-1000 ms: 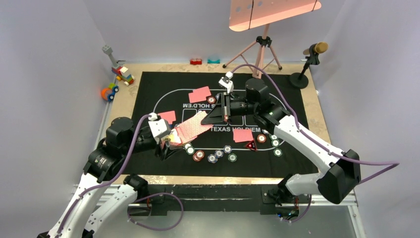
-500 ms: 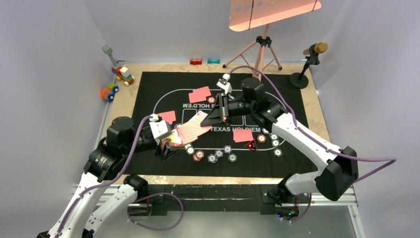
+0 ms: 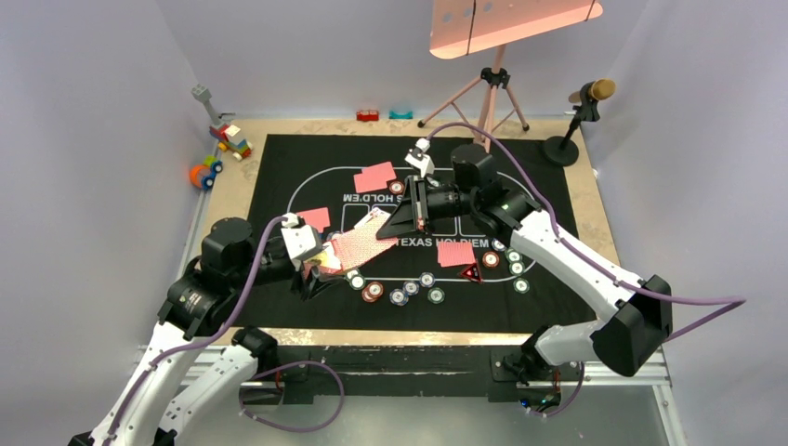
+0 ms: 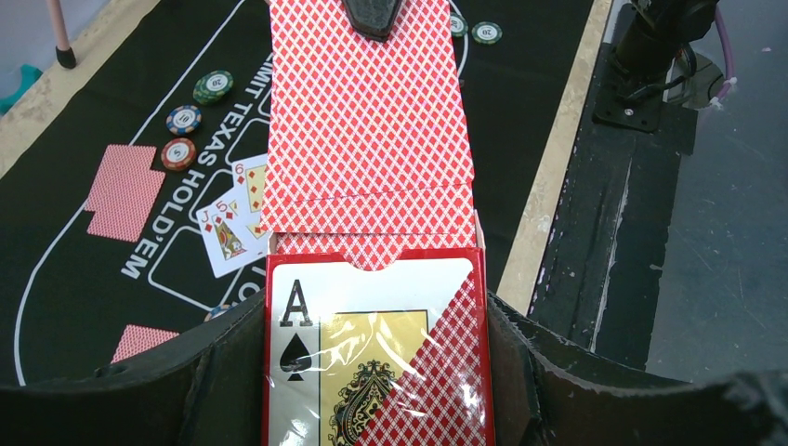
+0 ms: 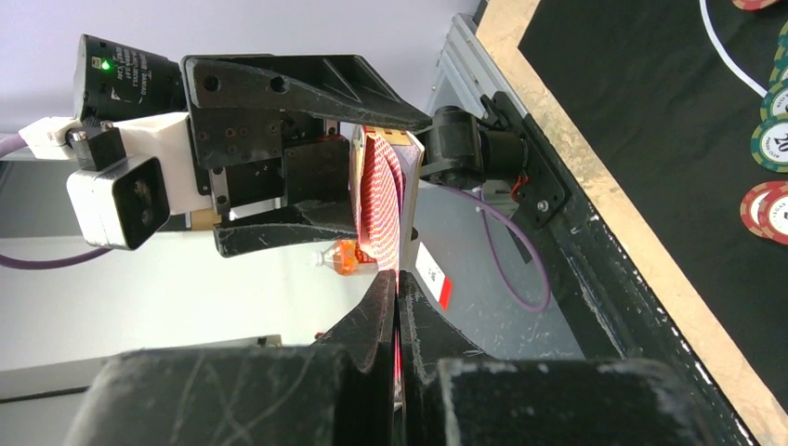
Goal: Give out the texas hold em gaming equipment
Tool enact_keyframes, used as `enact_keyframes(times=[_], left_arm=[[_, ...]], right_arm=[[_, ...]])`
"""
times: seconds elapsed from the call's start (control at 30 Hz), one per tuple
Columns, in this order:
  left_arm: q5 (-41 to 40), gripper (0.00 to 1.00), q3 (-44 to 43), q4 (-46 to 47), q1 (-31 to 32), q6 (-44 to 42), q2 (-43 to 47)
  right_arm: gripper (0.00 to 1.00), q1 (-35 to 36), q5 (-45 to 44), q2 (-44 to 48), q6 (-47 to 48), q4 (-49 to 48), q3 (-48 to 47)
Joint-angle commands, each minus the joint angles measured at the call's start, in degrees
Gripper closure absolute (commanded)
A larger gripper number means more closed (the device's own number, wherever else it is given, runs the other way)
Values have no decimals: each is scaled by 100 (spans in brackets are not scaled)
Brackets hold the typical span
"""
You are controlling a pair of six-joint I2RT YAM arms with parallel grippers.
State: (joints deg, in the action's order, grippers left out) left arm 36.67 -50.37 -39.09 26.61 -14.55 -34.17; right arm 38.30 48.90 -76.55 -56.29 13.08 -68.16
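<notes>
Red-backed card [image 4: 367,121], half drawn from the card box [image 4: 372,362], is pinched in the right pincer [image 5: 397,293], while the left pincer [image 3: 318,268] grips the box by its sides over the mat [image 3: 548,177] toward the near left corner of the surface [image 3: 279,130], probably to steady it for pulling.

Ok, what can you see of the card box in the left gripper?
The card box is red cardboard, film-wrapped, an ace of spades on its face. Its top is open; red diamond-backed cards stick out. The left gripper clamps its sides above the mat; the right gripper, shut, pinches the cards' far end.
</notes>
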Motion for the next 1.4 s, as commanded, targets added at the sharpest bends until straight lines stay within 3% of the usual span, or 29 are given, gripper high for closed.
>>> enact_keyframes(times=[0.0, 0.77, 1.07, 1.37], left_arm=[[16, 97, -208, 218, -51, -44, -8], [59, 94, -165, 165, -51, 22, 86], [69, 95, -183, 150, -51, 39, 86], [56, 95, -155, 180, -55, 92, 110]], right_arm=[[100, 99, -13, 9, 64, 10, -212], [100, 177, 419, -192, 146, 250, -499], [71, 177, 462, -268, 159, 263, -560], [62, 177, 497, -204, 353, 595, -585]])
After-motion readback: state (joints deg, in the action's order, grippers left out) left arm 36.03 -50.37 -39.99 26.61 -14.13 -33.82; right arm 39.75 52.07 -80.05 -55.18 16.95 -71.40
